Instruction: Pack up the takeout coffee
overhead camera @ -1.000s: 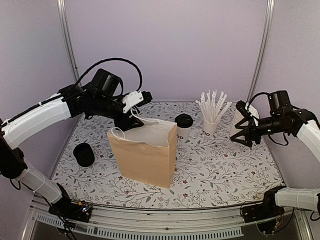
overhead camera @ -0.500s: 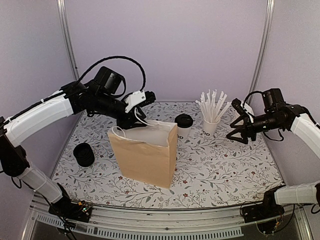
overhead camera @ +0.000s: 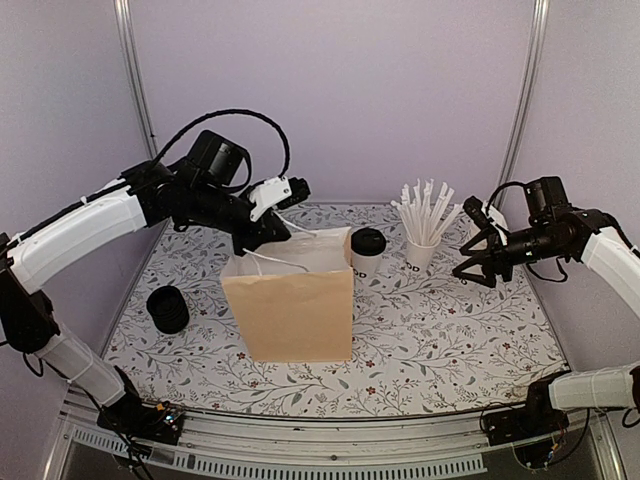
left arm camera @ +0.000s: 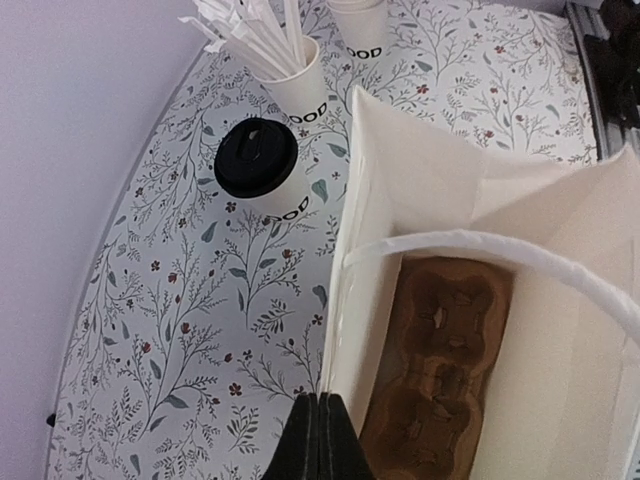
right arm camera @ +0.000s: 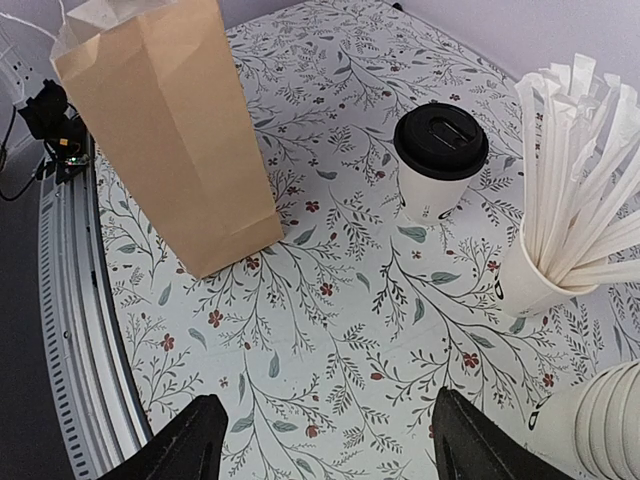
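Observation:
One takeout coffee (overhead camera: 367, 250), a white cup with a black lid, stands on the floral mat just right of the brown paper bag (overhead camera: 290, 310). It also shows in the left wrist view (left arm camera: 258, 160) and the right wrist view (right arm camera: 440, 160). My left gripper (overhead camera: 258, 238) is at the bag's back left rim. In its wrist view the left gripper (left arm camera: 322, 400) is shut, pinching the bag's edge (left arm camera: 350, 250). A brown cardboard cup carrier (left arm camera: 440, 370) lies at the bottom of the bag. My right gripper (overhead camera: 472, 262) hovers open at the right, and the right gripper (right arm camera: 325, 410) has only mat between its fingers.
A white cup of straws (overhead camera: 421, 245) stands right of the coffee. A stack of lidless cups (right arm camera: 600, 430) sits close to my right gripper. A pile of black lids (overhead camera: 168, 308) lies at the left of the mat. The bag's white handle (left arm camera: 520, 255) arcs over its mouth.
My left gripper has shut on the bag's rim, and the bag has been pulled squarer and more upright. The right arm swung slightly inward earlier and has since held still.

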Robot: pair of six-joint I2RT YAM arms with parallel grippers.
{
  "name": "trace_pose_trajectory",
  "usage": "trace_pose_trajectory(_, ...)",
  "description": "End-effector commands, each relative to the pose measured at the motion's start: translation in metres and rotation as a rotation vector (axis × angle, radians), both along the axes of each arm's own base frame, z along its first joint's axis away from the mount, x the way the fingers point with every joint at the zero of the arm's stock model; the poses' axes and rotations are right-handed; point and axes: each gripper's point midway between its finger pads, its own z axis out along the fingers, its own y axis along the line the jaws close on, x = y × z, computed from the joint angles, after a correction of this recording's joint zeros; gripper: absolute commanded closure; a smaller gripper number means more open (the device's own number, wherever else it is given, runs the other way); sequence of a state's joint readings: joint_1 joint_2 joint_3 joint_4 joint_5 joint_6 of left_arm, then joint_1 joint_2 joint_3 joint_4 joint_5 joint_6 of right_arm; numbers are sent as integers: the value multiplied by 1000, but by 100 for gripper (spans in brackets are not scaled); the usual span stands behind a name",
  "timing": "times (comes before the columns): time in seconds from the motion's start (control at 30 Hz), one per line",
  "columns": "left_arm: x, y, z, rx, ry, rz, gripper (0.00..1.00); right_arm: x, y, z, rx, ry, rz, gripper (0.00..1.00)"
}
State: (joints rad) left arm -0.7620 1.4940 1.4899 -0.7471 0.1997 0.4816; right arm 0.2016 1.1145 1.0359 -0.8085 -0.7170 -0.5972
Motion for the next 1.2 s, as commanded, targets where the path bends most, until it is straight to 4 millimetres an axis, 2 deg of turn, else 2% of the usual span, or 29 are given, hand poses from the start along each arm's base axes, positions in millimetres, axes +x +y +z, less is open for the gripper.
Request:
trace_pose_trajectory(0.0,-1,3,14,-20,-4,30,100,4,0,8,18,-22,-7,26)
trace_pose_trajectory(0.27,6,21,37,-42,-50,211,100,7,1,6,18,-19,-9,26)
trace_pose_trajectory(0.5,18,59,69,7,-321,426,100,8,2,3,23,-8,-4,26)
trace_pose_trajectory(0.57,19,64,72,17,-374,458,100,9,3,2,26,-1,-2,26)
trace_pose_trajectory(0.7,21,70,65,62,-477,515,100,9,3,-3,23,10,-1,26)
trace_pose_trajectory(0.93,5,59,66,28,-590,525,100,9,3,-4,21,8,-4,26)
trace_pose_trajectory(1.17,-29,27,52,20,-572,404,100,8,2,-11,14,13,-6,26)
